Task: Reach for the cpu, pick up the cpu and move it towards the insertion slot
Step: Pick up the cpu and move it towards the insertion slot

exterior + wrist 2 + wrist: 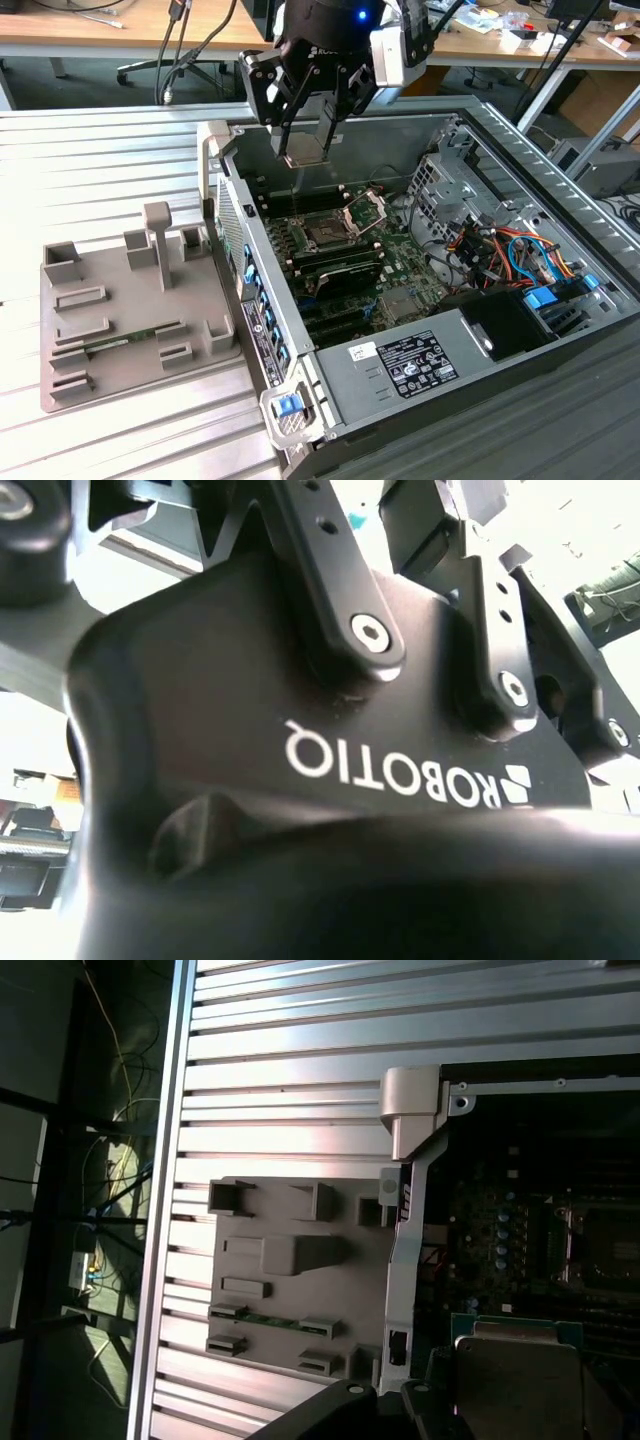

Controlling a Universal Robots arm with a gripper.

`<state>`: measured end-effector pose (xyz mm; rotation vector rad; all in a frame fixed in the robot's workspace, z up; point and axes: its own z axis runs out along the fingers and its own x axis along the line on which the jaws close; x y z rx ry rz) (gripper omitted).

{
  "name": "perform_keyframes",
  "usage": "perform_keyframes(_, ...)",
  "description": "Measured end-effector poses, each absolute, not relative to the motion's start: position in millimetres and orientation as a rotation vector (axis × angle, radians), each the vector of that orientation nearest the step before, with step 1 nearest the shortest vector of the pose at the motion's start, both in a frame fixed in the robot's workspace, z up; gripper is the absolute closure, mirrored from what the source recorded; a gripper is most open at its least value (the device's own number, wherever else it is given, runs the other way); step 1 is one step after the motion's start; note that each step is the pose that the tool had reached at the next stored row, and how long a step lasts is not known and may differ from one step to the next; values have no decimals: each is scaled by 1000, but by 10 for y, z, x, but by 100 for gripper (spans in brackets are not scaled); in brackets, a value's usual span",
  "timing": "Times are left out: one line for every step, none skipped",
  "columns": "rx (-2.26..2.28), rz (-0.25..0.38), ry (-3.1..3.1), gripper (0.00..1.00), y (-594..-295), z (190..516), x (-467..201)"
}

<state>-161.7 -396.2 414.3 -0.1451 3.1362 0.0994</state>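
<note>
One gripper point(312, 135) hangs at the upper middle of the exterior view, its black fingers point(290, 105) pinching the cpu point(304, 150) flat between them, above the far wall of the open computer case point(520, 330). You see the chip held level in the air, clear of the green board below. The insertion slot point(327, 233) lies lower in the frame, near the centre, with its shiny hinged frame point(366, 208) tipped up just beside it toward the exterior view's right. The cpu and the slot are apart, the chip sitting higher in the picture and slightly to the exterior view's left of the slot.

In the first wrist view you find the cpu point(517, 1380) at the lower right, its pale top and green edge showing above the dark case interior, and the slot point(608, 1250) shows dimly at the right edge; it is too dark there to be sure of its state. The grey tray point(130, 320) with raised blocks rests on the ribbed metal table point(90, 170) at the exterior view's left, just beside the case.
</note>
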Motion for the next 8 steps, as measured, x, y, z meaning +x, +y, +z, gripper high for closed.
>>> perform_keyframes(-145,99,3136,46,-3962,4143,-1612)
perform_keyframes(-145,99,3136,46,-3962,4142,-1606)
perform_keyframes(-145,99,3136,46,-3962,4142,-1601)
perform_keyframes(-145,99,3136,46,-3962,4142,-1595)
perform_keyframes(-145,99,3136,46,-3962,4142,-1590)
perform_keyframes(-145,99,3136,46,-3962,4142,-1580)
perform_keyframes(-145,99,3136,46,-3962,4142,-1575)
perform_keyframes(-145,99,3136,46,-3963,4142,-1568)
